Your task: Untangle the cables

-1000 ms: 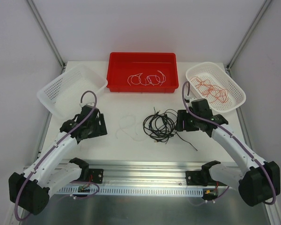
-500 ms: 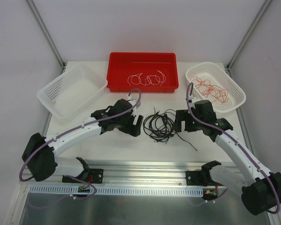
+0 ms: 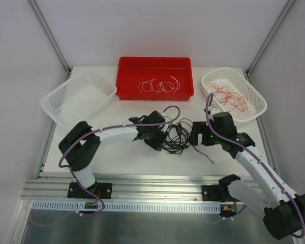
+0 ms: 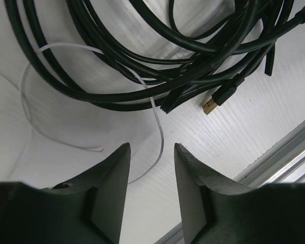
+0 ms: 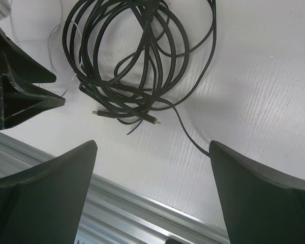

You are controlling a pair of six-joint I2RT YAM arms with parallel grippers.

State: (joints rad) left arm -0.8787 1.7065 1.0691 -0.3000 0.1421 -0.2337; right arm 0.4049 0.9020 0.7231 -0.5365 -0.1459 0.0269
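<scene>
A tangle of black cables [image 3: 177, 137] lies on the white table between both grippers. My left gripper [image 3: 160, 138] is at the tangle's left edge, open with a narrow gap. In the left wrist view a thin white cable [image 4: 160, 133] runs on the table into the gap of the left gripper [image 4: 152, 146], not pinched. The black cables [image 4: 142, 66] and a USB plug [image 4: 216, 98] lie just beyond. My right gripper [image 3: 198, 134] stands wide open on the tangle's right side. In its wrist view the right gripper [image 5: 152, 144] is empty, with the black cables [image 5: 132, 61] ahead of it.
A red bin [image 3: 127, 76] at the back holds pale looping cables [image 3: 158, 85]. The white basket [image 3: 258, 101] at right holds red-orange cables [image 3: 230, 98]. Another white basket [image 3: 76, 96] sits at left. A metal rail [image 3: 157, 183] runs along the near edge.
My left arm swung right from the table's left side to the black tangle, covering the white cable, and its jaws narrowed. My right gripper opened wider and barely moved.
</scene>
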